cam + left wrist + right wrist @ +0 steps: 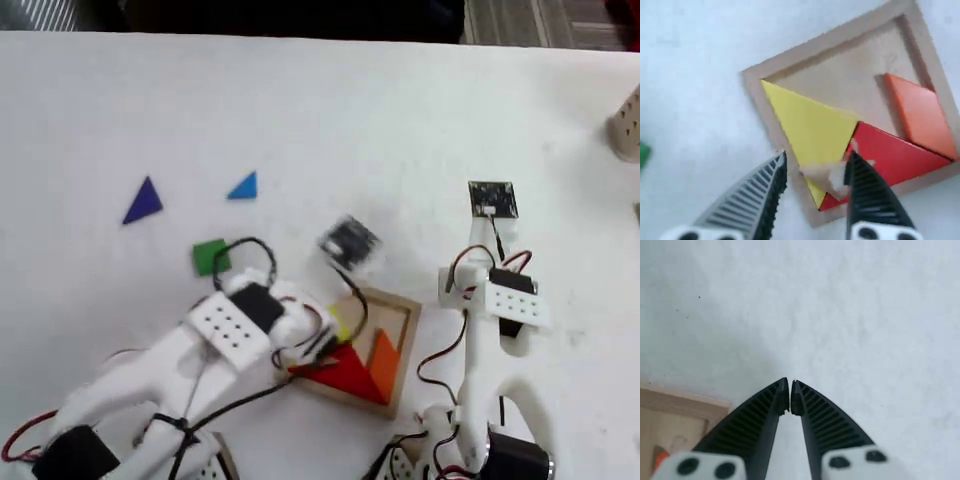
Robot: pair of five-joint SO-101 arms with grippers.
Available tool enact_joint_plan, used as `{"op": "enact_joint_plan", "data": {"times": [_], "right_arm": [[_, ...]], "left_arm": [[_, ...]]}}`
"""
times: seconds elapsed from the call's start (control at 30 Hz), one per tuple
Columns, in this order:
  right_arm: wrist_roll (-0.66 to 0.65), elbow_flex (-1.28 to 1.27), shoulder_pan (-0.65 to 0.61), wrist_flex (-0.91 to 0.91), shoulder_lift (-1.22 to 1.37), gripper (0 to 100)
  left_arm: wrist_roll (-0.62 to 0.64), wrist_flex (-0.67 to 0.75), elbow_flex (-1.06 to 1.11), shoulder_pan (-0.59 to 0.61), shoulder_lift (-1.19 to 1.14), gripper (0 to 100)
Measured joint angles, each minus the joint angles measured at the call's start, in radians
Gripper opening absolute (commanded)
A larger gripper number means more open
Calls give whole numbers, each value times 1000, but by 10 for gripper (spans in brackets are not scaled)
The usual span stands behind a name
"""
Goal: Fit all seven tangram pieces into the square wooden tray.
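The square wooden tray (pixel 407 303) lies near the table's front, between the two arms. In it are a yellow triangle (pixel 812 125), a red triangle (pixel 895 155) and an orange parallelogram (pixel 920 112). My left gripper (pixel 817 157) hangs open over the tray's near corner, its fingers either side of the yellow triangle's narrow end, nothing gripped. A green square (pixel 211 256), a blue triangle (pixel 243 186) and a purple triangle (pixel 143 200) lie loose on the table to the tray's left. My right gripper (pixel 790 385) is shut and empty above bare table just beside the tray's corner (pixel 685 402).
A beige perforated block (pixel 625 125) stands at the right edge. Red and black cables loop around both arm bases at the front. The white tabletop stretches open behind the tray and the loose pieces.
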State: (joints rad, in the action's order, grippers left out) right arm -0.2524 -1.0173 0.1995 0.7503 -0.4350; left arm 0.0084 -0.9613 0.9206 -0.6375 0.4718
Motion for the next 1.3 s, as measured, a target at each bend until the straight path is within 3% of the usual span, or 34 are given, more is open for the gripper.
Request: {"op": "enact_joint_plan", "data": {"times": [0.07,0.2,0.33,0.57,0.9,1.3], "right_arm": [[0,0,0,0,0,18],[0,0,0,0,0,18],[0,0,-5,0,0,18],[0,0,-5,0,0,18],[0,0,-5,0,0,18],[0,0,-5,0,0,18]], "left_arm": [[63,-21,5,51,44,14],[61,-46,25,146,150,20],[48,-48,121,147,252,24],[41,69,338,-29,288,24],[43,144,345,-48,288,24],[186,157,180,-35,-57,23]]}}
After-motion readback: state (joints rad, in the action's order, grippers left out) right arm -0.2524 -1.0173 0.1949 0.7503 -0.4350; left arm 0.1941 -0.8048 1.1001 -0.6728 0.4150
